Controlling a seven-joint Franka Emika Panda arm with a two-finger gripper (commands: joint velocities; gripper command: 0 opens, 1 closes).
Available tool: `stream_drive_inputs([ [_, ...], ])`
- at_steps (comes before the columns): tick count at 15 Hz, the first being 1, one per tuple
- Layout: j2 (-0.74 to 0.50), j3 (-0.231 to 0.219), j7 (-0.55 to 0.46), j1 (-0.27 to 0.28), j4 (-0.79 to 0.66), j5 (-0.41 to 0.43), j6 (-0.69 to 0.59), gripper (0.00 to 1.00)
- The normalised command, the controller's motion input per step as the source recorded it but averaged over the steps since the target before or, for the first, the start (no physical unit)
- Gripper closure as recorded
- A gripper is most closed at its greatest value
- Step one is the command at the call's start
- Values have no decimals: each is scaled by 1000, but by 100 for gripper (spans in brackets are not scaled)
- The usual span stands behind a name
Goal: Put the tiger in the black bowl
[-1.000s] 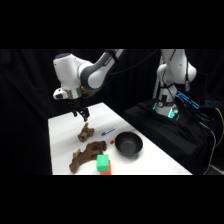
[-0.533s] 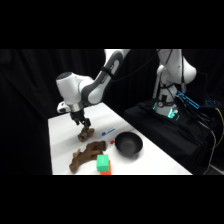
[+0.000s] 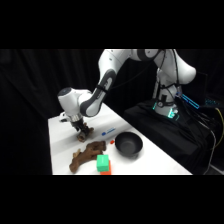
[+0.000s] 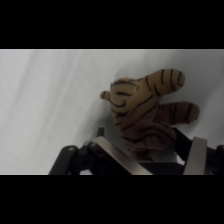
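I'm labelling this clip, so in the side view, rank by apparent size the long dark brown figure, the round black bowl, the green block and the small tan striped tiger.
1. Long dark brown figure
2. Round matte black bowl, nearly as large
3. Green block
The small tan striped tiger sits under the gripper, partly hidden, so its rank against the block is unsure.

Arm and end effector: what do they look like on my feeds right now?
The arm is glossy white with rounded links and dark grey joints. The end effector is dark; the wrist view shows black linkage and two pale metallic fingers. No markings visible.
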Motion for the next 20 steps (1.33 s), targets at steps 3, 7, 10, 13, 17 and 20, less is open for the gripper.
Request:
stream_drive_inputs([
  [3,268,81,-204,-92,387,-59,-105,35],
  [7,111,53,-182,-57,313,-82,-141,68],
  [10,2,-2,-129,-5,278,-111,-329,92],
  [13,-56,-36,-51,52,285,-117,-473,95],
  [17,-117,-35,25,81,235,-96,-485,92],
  [20,-277,26,112,76,-69,-11,-283,93],
])
